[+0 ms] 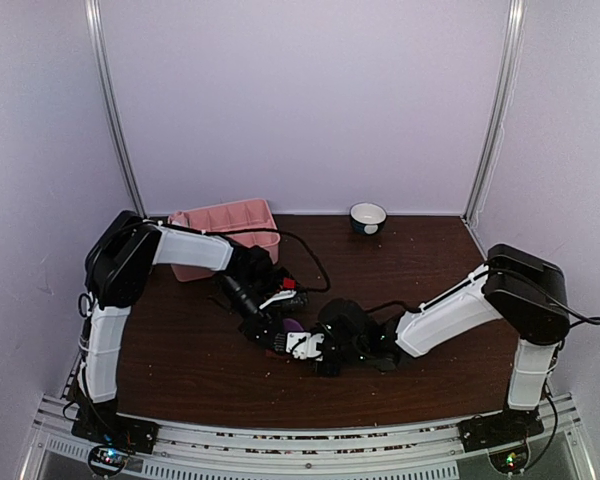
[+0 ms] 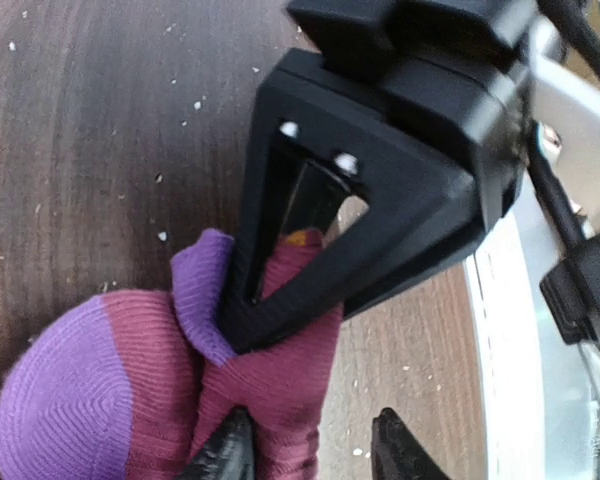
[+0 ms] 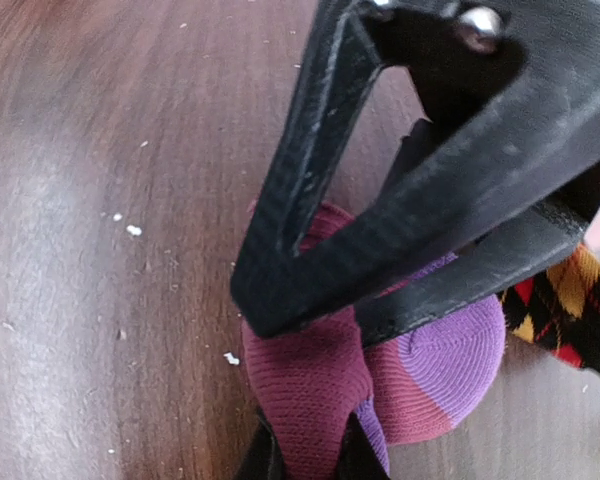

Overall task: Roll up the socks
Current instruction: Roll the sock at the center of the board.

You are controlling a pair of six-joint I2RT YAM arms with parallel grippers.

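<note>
The right gripper [image 3: 310, 455]: in its own wrist view I see both fingers drawn close together with a fold of the magenta sock [image 3: 315, 385] pinched between them. I record it as clamped on that sock. In the left wrist view, its black fingertip presses into the same fabric where a purple flap folds over.

The left gripper [image 2: 310, 452]: its two fingers stand apart at the bottom of its wrist view. Magenta fabric lies against one finger, and bare wood shows beside the other. I record the jaws as parted, straddling the sock without squeezing it.

The magenta sock sits bunched on the table [image 1: 430, 270] directly between the two grippers. In the top view that is near the middle and toward the near edge. Its rounded purple toe rests on the wood to one side of the pinched fold.

The argyle sock [image 3: 570, 310] is black with orange, yellow and red diamonds. It lies just beside the purple toe at the edge of the right wrist view, and I cannot tell whether the two touch.

Further out, the pink tray [image 1: 225, 218] stands at the far left of the table. The bowl [image 1: 368, 216] stands by the back wall, well apart from the socks. White specks [image 2: 198, 104] are scattered over the wood.
</note>
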